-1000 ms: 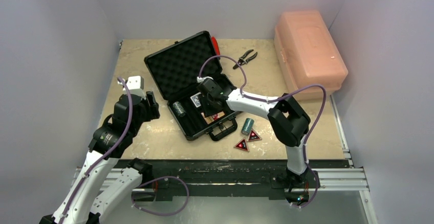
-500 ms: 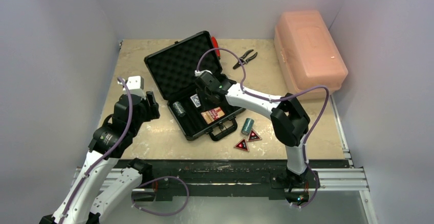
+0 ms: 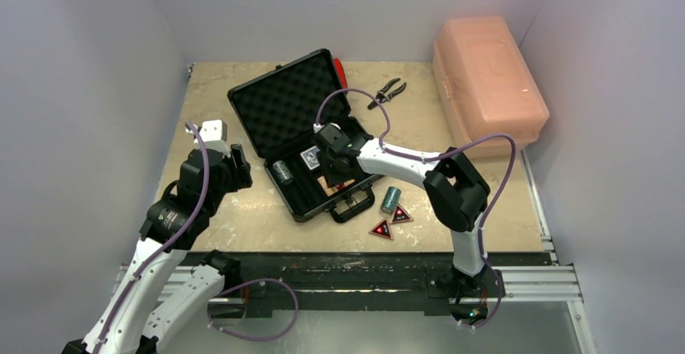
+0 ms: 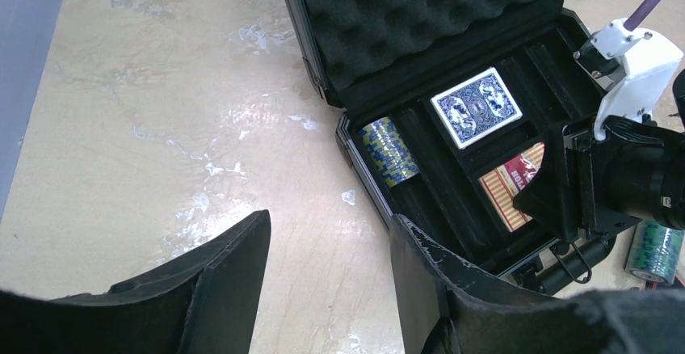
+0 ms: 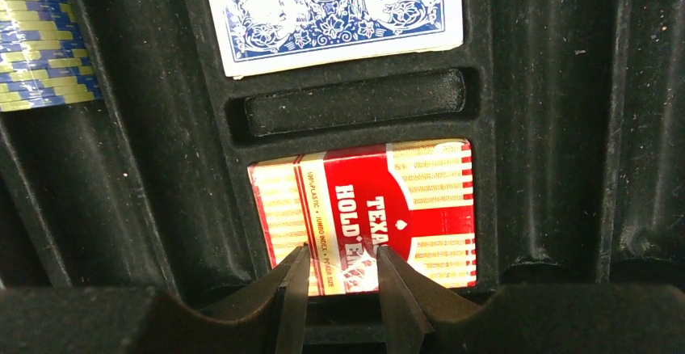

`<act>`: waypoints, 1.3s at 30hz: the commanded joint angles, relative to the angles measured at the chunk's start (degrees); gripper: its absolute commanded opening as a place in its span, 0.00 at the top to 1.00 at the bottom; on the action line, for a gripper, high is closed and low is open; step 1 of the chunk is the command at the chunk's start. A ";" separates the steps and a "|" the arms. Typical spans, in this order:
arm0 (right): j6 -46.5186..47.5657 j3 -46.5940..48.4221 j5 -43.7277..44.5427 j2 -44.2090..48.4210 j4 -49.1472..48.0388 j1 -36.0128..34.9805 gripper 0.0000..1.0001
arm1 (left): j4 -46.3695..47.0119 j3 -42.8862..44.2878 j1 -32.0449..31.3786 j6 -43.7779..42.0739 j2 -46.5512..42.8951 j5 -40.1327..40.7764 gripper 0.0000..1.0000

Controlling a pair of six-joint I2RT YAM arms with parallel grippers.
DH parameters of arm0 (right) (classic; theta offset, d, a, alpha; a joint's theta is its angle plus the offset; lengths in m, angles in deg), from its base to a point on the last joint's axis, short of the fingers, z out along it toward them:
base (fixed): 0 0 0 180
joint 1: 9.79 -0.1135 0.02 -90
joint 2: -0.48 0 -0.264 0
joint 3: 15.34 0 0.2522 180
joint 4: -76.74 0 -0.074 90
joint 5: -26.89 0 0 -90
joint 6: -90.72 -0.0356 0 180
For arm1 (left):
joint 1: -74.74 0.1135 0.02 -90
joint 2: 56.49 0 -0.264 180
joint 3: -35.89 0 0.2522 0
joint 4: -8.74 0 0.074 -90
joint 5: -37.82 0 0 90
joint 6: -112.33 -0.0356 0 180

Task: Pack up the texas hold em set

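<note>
Right gripper [image 5: 339, 250] is lowered again onto orange-red card deck [image 5: 388, 200], jaws narrow, empty, probably seating it in black foam-lined briefcase [image 3: 279, 111]; left gripper [image 4: 329, 223] wide.

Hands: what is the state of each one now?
Left hand: open, empty.
Right hand: narrowly open, empty, over the red deck.

Setting: lab robot test cell. Tan table [image 3: 266, 217] boxed in by plain pale walls [image 3: 81, 87] behind it and to either side. Aluminium rail [image 3: 533, 281] runs along the table's near edge, with the cabled white left arm [image 3: 153, 261] and right arm [image 3: 467, 245] mounted there
</note>
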 commanded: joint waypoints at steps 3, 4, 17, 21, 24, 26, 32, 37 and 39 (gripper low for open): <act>-0.77 -1.24 -0.05 -0.80 -0.48 -0.26 0.60 | 0.88 1.93 0.39 -1.47 -0.25 0.41 0.44; -0.69 -0.94 0.25 -0.48 -0.18 -0.26 0.60 | 0.91 1.99 0.39 -1.41 -0.25 0.47 0.44; -1.73 1.56 4.62 8.77 2.44 -0.26 0.40 | 0.93 1.98 0.39 -1.40 -0.16 0.45 0.44; -3.28 0.00 7.76 12.60 2.32 -0.21 0.32 | 0.72 1.93 0.39 -1.15 -0.16 1.15 0.44; -4.72 -1.58 10.53 15.57 2.30 -0.17 0.26 | 0.82 1.85 0.39 -1.07 -0.16 1.48 0.44; -6.23 -2.77 12.51 17.45 2.39 -0.17 0.21 | 0.84 1.77 0.39 -0.95 -0.21 1.63 0.44; -13.03 -7.48 19.52 23.81 3.78 0.08 0.01 | 1.13 1.50 0.39 -0.71 -0.58 2.69 0.44; -20.36 -12.12 24.70 28.68 5.62 0.49 0.01 | 1.35 1.39 0.39 -0.91 -0.70 2.25 0.44; -22.67 -13.71 25.66 30.09 6.38 0.74 0.01 | 1.30 1.41 0.39 -1.04 -0.67 2.09 0.45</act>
